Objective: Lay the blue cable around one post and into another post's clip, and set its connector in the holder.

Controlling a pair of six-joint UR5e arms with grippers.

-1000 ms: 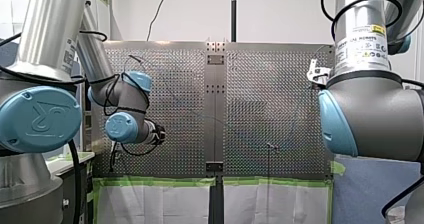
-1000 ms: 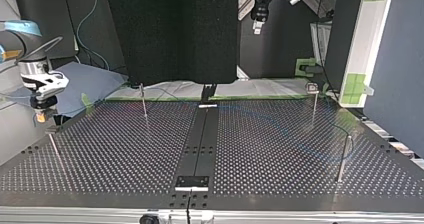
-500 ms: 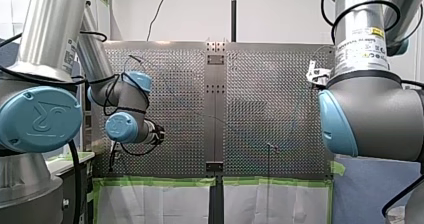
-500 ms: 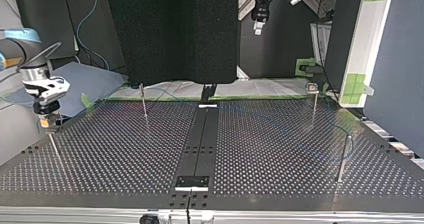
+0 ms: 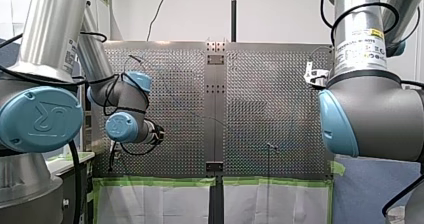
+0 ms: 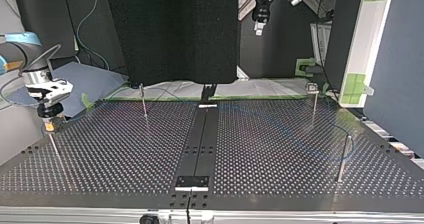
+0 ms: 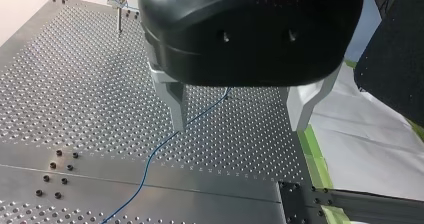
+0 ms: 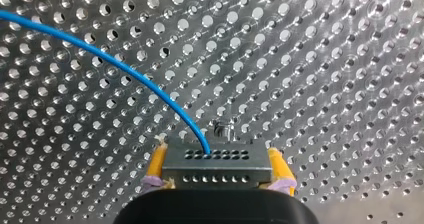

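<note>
In the right wrist view my right gripper [image 8: 216,176], with yellow pads, is shut on the grey connector block [image 8: 216,165]. The blue cable [image 8: 100,54] arcs away from the block over the perforated plate. A small metal part [image 8: 223,130] shows just ahead of the connector. In the top view my right gripper [image 6: 49,126] hangs right above a thin post [image 6: 54,146] at the left. My left gripper [image 7: 240,119] stands open high over the table, and the blue cable [image 7: 165,141] lies under it. In the top view my left gripper [image 6: 258,26] sits high at the back.
Three more thin posts stand on the plate in the top view: one at the back left [image 6: 144,101], one with a small head at the back right [image 6: 313,101], one at the near right [image 6: 344,156]. A dark centre strip [image 6: 202,139] divides the plate.
My right gripper has come down with the connector and shifted slightly to the top view's right, closer to the left post's tip. My left arm has stayed still.
</note>
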